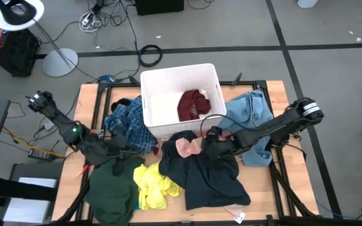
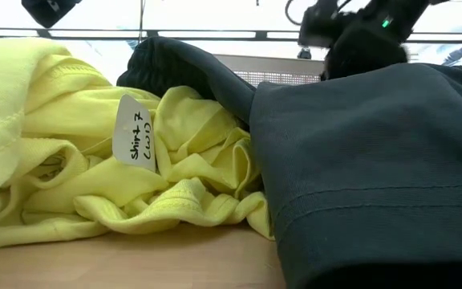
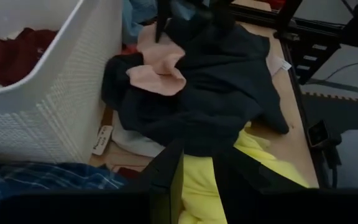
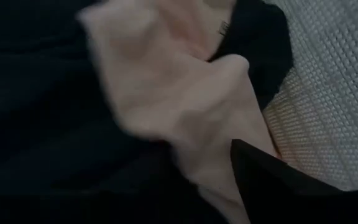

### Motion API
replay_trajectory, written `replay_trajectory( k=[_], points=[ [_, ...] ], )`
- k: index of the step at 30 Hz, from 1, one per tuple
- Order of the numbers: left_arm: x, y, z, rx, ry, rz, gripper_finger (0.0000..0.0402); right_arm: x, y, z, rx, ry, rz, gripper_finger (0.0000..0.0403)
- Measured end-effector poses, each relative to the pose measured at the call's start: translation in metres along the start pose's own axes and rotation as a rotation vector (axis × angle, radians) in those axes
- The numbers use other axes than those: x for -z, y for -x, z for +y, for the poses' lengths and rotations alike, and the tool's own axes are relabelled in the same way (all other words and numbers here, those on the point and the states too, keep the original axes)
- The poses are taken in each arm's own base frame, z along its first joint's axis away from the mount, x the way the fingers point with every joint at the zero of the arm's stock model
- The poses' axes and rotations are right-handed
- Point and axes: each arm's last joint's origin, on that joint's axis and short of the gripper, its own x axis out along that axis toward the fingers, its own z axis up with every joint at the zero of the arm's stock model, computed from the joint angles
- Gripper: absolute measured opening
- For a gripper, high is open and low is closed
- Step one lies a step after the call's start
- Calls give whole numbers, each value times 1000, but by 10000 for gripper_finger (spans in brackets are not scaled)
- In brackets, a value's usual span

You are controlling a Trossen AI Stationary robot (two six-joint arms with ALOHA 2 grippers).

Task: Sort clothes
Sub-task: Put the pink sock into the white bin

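I have the right pincer [image 1: 211, 139] down on the heap in the middle of the desk [image 1: 263, 182], right at the pink garment [image 1: 189, 147] that pokes out of the dark navy garment [image 1: 207, 172]. In its own wrist view the pink cloth fills the space just ahead of one dark finger [image 4: 272, 180], with navy folds around it and the bin's ribbed wall close beside. That pincer is partly open and closing on the pink cloth.

The left pincer [image 1: 109, 150] hangs high over the other side of the heap, between the blue plaid garment [image 1: 131, 125] and the dark green garment [image 1: 113, 188]. Its fingers [image 3: 166, 180] stand a little apart, over the yellow garment [image 1: 153, 185], and I see nothing caught between them.

The white bin [image 1: 168, 81] stands at the back middle of the desk with a maroon garment [image 1: 192, 103] inside. A light blue denim garment [image 1: 250, 116] lies beside the bin under the right arm. In the low view the yellow shirt carries a handwritten paper tag [image 2: 133, 132], and the navy cloth lies pressed against it.
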Motion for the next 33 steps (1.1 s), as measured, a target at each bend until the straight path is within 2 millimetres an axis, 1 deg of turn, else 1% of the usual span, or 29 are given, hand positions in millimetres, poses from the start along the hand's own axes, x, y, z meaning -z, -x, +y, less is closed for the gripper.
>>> replay_trajectory(
  k=[2,4,5,6,7,10,14,19,23,25,28,30,33],
  points=[
    [2,1,-2,2,5,6,90,0,-7,-2,23,-25,14,137],
    [3,2,-2,1,24,13,90,-4,-7,-3,28,-41,18,80],
    [4,2,-1,-6,31,21,90,-8,-4,-3,25,-43,17,45],
    [6,2,0,-12,38,32,90,-13,1,-2,20,-38,21,24],
    [7,3,0,-20,38,43,90,-17,8,-2,17,-35,32,16],
    [12,3,3,-48,33,81,90,-33,35,-1,25,-39,67,12],
    [18,2,5,-76,-11,133,90,-61,85,-3,66,-25,72,5],
    [21,1,5,-63,-60,152,90,-97,147,-15,103,-53,-50,3],
    [22,0,5,-63,-63,153,90,-123,182,-34,141,-69,-187,2],
    [22,0,5,-62,-63,152,90,-134,194,-44,167,-53,-254,2],
    [22,0,5,-62,-63,152,90,-151,202,-61,199,-58,-339,3],
    [22,-1,5,-65,-63,151,90,-160,202,-74,230,-71,-382,4],
    [20,-2,7,-119,-32,108,90,-170,197,-96,254,-99,-412,9]
  ],
)
